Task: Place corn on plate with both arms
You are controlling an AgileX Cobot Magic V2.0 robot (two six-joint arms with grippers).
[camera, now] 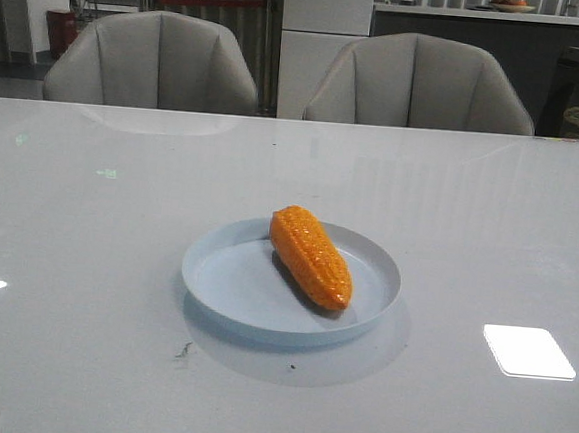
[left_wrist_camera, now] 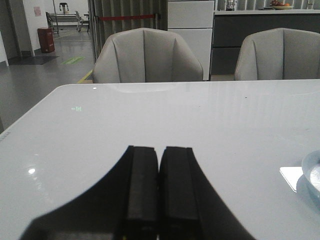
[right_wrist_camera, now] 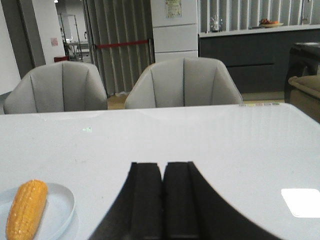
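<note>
The orange corn (camera: 311,257) lies on the pale-blue plate (camera: 226,282) in the middle of the white table, its thick end toward the far side. It also shows in the right wrist view (right_wrist_camera: 26,209) on the plate (right_wrist_camera: 59,207). Only the plate's edge (left_wrist_camera: 312,172) shows in the left wrist view. My left gripper (left_wrist_camera: 160,150) is shut and empty over bare table, well to the left of the plate. My right gripper (right_wrist_camera: 162,165) is shut and empty, to the right of the plate. Neither gripper shows in the front view.
Two grey chairs (camera: 151,60) (camera: 420,83) stand behind the table's far edge. A bright light patch (camera: 528,352) lies on the table right of the plate. A counter and cabinet stand in the background.
</note>
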